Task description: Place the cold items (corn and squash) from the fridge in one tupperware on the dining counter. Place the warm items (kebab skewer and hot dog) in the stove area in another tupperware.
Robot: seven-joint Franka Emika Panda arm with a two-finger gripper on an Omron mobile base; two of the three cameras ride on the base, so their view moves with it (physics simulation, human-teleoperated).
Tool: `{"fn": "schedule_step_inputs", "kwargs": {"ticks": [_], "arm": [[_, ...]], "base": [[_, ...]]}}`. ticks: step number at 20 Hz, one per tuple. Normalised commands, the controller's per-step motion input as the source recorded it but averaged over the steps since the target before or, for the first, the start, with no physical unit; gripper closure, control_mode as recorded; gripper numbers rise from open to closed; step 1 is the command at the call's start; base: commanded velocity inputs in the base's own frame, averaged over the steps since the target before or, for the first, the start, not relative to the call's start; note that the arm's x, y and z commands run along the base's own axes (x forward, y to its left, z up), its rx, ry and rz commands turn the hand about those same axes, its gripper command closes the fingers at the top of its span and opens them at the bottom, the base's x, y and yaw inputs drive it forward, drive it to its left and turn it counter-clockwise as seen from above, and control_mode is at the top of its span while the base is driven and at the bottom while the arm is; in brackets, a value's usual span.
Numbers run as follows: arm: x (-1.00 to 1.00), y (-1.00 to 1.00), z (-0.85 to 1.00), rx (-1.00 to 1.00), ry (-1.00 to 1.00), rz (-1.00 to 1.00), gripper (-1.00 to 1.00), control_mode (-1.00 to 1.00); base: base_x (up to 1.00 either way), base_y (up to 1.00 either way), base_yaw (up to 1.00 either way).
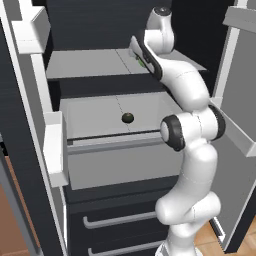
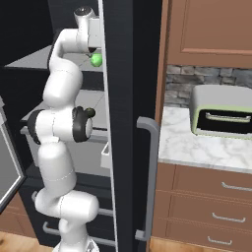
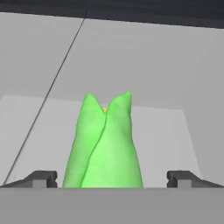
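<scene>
On the fridge shelf, unlabelled corn between open pincer tips.

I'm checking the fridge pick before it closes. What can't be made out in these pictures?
- Corn: its lower end is cut off by the hand view's bottom; in the right base view the arm and fridge door edge hide most of it.
- Dark round item in the drawer: too small to identify.
- Gripper: open, but only its fingertips show.

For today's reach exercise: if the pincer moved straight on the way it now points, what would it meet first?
The corn, in its green husk on the fridge shelf. It lies between the open pincer tips, though the depth to it is unclear.
</scene>
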Motion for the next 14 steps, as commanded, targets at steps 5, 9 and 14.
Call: {"fn": "schedule_step_inputs", "kwargs": {"ticks": [5,9,14], "arm": [[-0.10,0.00,-0.82,-0.13,0.13,-0.02,-1.00,-1.00],[-0.16,0.01,-0.91,-0.10,0.16,-0.04,1.00,-1.00],[0.00,0.21,-0.79,-0.02,0.08,-0.04,1.00,-1.00]], "base": [[0.00,0.00,0.00],[0.00,0.00,0.00],[0.00,0.00,0.00]]}}
